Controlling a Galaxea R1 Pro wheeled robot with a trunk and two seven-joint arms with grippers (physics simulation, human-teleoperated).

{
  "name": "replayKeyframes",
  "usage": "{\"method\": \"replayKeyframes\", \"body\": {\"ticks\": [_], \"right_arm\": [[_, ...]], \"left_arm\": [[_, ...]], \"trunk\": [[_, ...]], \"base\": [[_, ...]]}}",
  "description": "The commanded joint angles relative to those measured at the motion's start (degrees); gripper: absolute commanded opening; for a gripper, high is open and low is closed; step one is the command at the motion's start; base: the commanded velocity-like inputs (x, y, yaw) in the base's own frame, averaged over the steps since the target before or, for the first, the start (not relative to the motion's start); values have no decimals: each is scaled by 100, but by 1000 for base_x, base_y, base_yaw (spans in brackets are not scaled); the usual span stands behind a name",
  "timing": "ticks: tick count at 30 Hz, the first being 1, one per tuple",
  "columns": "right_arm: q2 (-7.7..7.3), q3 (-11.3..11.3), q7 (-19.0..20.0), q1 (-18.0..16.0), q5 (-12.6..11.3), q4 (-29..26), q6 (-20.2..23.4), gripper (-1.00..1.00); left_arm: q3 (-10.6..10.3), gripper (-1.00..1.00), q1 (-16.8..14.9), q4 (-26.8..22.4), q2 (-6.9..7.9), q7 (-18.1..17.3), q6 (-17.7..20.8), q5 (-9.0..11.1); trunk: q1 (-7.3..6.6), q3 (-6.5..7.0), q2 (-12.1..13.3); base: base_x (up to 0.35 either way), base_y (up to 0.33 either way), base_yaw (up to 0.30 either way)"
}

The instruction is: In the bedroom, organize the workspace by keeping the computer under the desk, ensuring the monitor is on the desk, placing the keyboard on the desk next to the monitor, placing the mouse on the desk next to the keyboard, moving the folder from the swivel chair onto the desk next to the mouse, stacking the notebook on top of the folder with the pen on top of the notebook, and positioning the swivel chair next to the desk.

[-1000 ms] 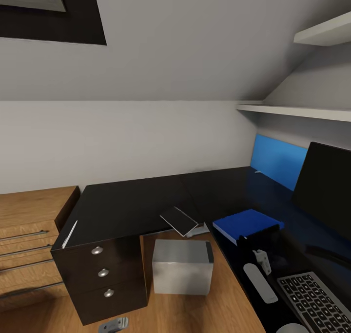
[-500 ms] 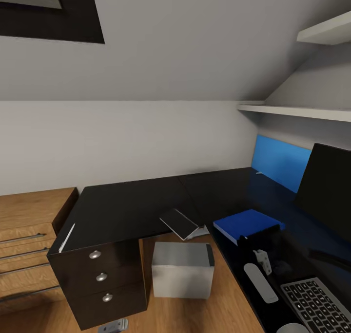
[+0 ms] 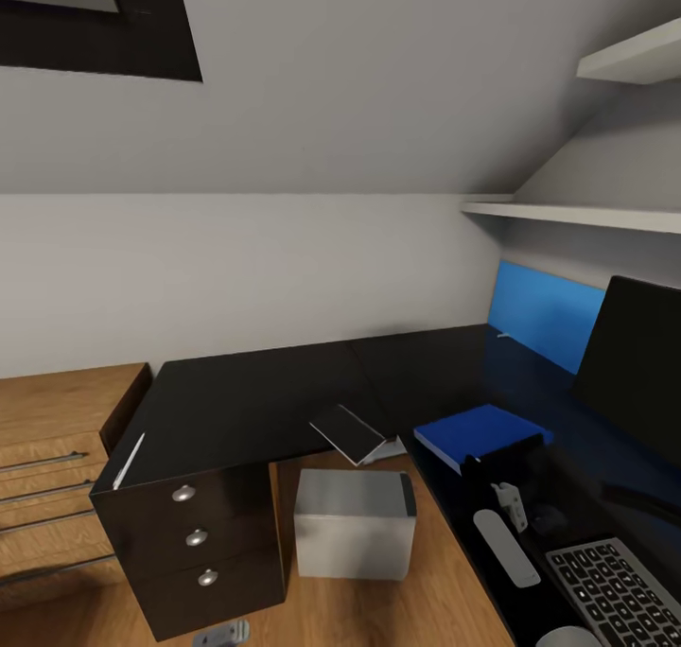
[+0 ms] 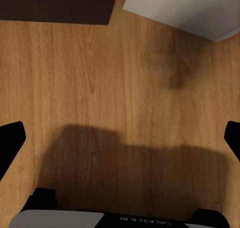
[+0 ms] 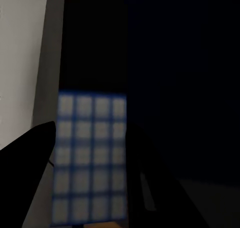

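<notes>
At the black worktop (image 3: 255,401), the blue folder (image 3: 478,434) is in view; the notebook (image 3: 348,431) overhangs the edge nearby. Placing the folder looks next. The left end effector (image 4: 120,138) hangs spread over floor; the right's state cannot be told.

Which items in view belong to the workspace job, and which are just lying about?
Job: desk; monitor; keyboard; mouse; blue folder; notebook; pen; computer.
Lying about: wooden dresser; wall shelves.

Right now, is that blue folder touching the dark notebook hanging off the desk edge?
Apart. In the head view, a strip of bare black desktop separates the blue folder from the notebook.
</notes>
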Motion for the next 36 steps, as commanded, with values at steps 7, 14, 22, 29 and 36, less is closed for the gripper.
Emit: {"method": "replayKeyframes", "body": {"ticks": [7, 14, 22, 29, 36], "right_arm": [[-8, 29, -33, -1, -133, 379, -63, -100], [-8, 29, -33, -1, -133, 379, -58, -100], [-8, 29, -33, -1, -133, 387, -62, -100], [0, 29, -33, -1, -133, 388, -63, -100], [1, 29, -33, -1, -131, 394, -64, -100]], "left_arm": [[-31, 100, -2, -12, 3, 51, 7, 62], [-36, 100, -2, -10, 3, 42, 7, 70], [-41, 100, -2, 34, 3, 41, -1, 78], [-36, 100, -2, 47, 3, 43, 0, 80], [-28, 100, -2, 50, 3, 42, 7, 80]], "trunk": [[133, -114, -244], [133, -114, -244], [133, -114, -244], [133, -114, -244], [133, -114, -244]], "base": [[0, 0, 0], [0, 0, 0], [-20, 0, 0], [-206, 0, 0], [-27, 0, 0]]}}
